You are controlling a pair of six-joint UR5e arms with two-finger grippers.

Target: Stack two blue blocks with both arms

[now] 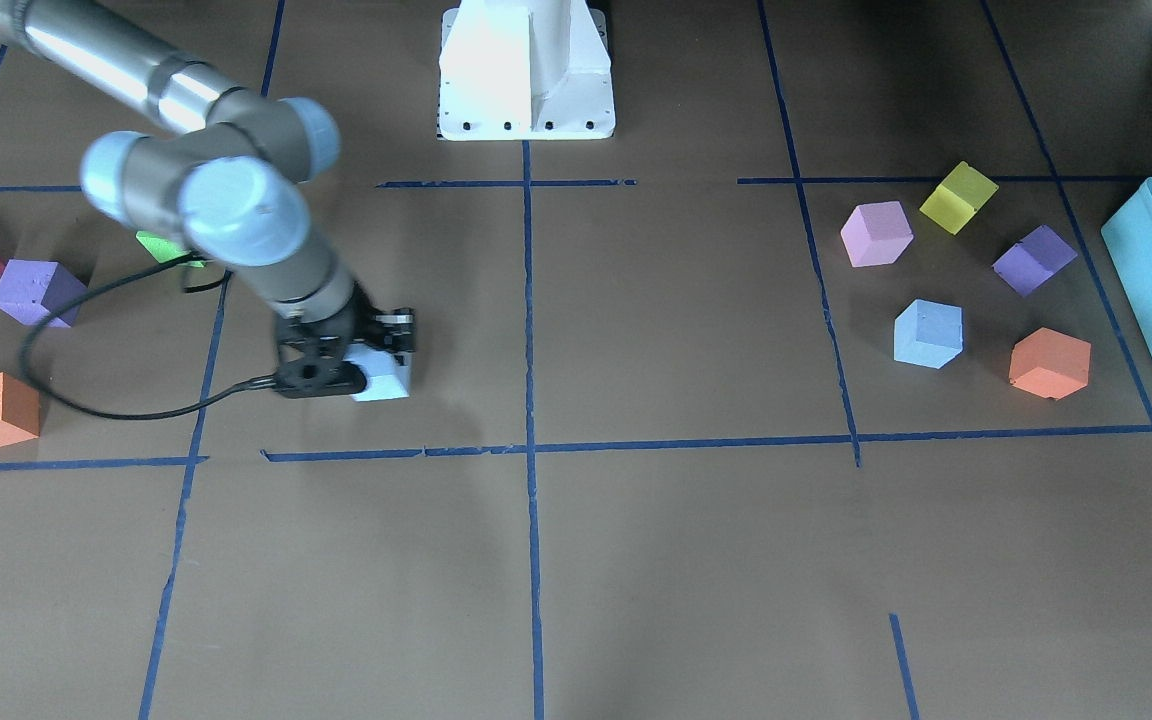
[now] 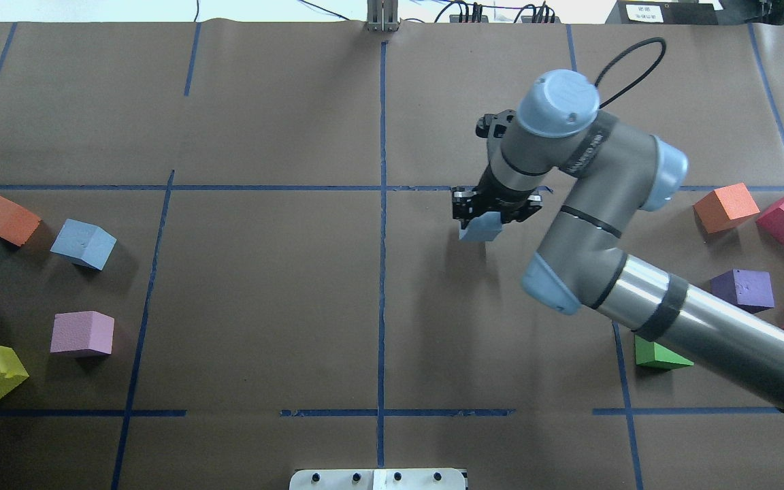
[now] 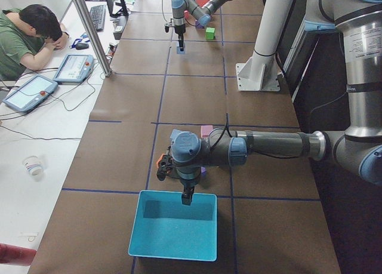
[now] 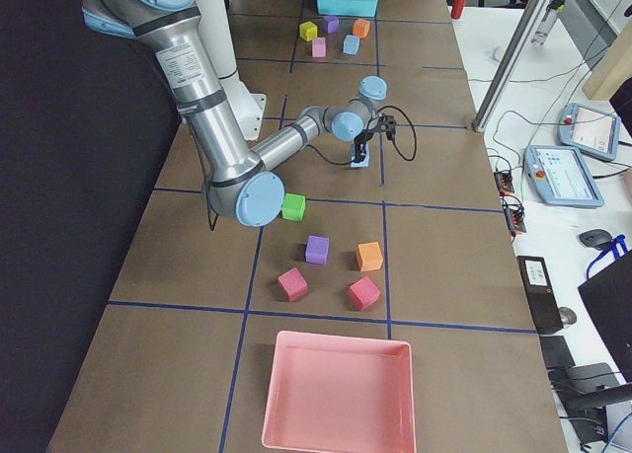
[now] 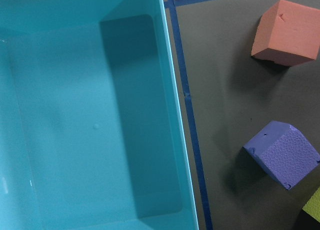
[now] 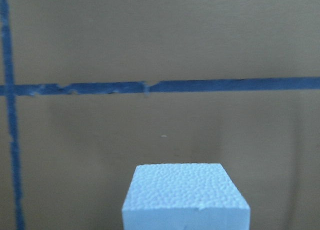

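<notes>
R gripper (image 2: 493,214) clamped on blue block (image 2: 480,230), near table centre.
2nd blue block (image 2: 84,243) sits well apart on my L side, just beside orange cube (image 2: 4,218). L gripper (image 3: 187,196) hangs over teal bin (image 3: 172,245), open.

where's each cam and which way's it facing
Front-facing: across table, facing the pedestal; right arm shows.
Overhead: behind robot, looking down; right claw on held blue block.
Exterior left: table end; left arm near, over teal bin.
Exterior right: opposite end; right arm near.
Left wrist: into teal bin; no claw.
Right wrist: onto held blue block.
Front-facing, overhead share loose blue block.
</notes>
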